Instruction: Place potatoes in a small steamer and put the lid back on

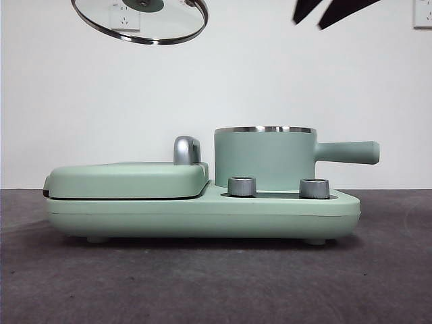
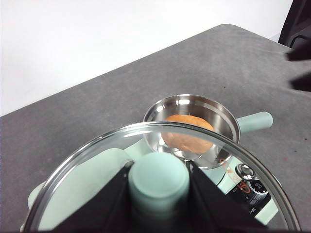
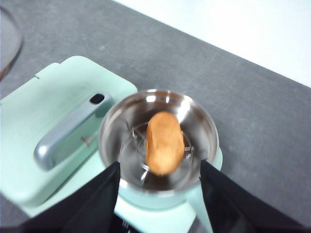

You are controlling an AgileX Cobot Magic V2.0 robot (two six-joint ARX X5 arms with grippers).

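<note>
Potato [image 3: 164, 143] lying inside steel-lined steamer [image 1: 264, 158], left hand [image 2: 158, 194] clamped on lid [image 1: 140, 20] knob, aloft at 10 o'clock, right hand [image 3: 158, 194] half open above pot, grey bench [image 1: 202, 283], white wall.

1. Left gripper [image 2: 159, 194]: two flat, matte black jaws with straight, angular edges, broad at the base and narrowing toward the tips.
2. Right gripper [image 3: 158, 194]: two matte black, wedge-shaped jaws, plain-surfaced.
3. In the front view, the right gripper [image 1: 331, 10] appears as slim black pointed tips.
</note>
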